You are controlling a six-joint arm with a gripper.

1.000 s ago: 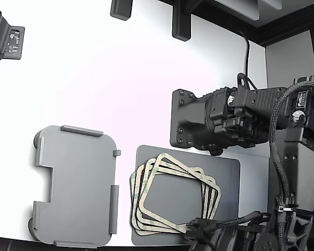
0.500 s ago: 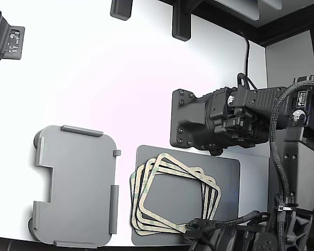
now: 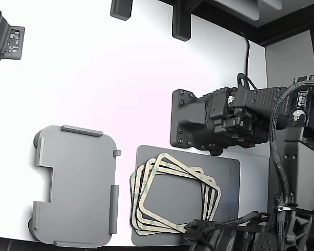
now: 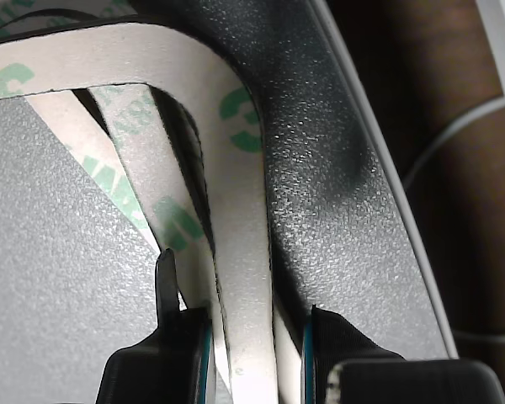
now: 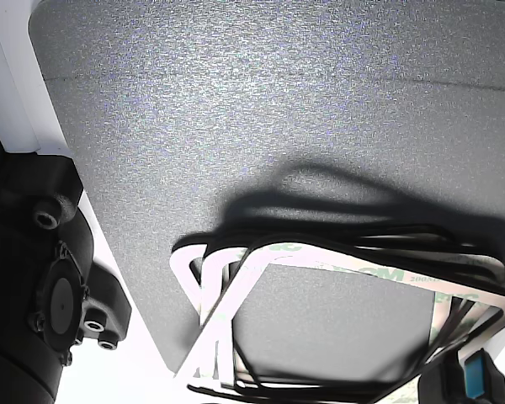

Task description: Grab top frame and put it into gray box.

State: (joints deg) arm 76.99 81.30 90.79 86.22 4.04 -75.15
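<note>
On the white bench (image 3: 120, 78), you see the gray box (image 3: 76, 185) at the exterior view's left, apart from the dark mat (image 3: 225, 178). On that mat lies the fanned stack, the top frame (image 4: 236, 210) uppermost. Your fingers (image 4: 181, 337) sit narrowly either side of its strip, the pads not touching it.

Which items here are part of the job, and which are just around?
Job: top frame, gray box, end effector straddling the frame's edge.
Just around: other stacked frames, dark gray mat, second arm, white table.
</note>
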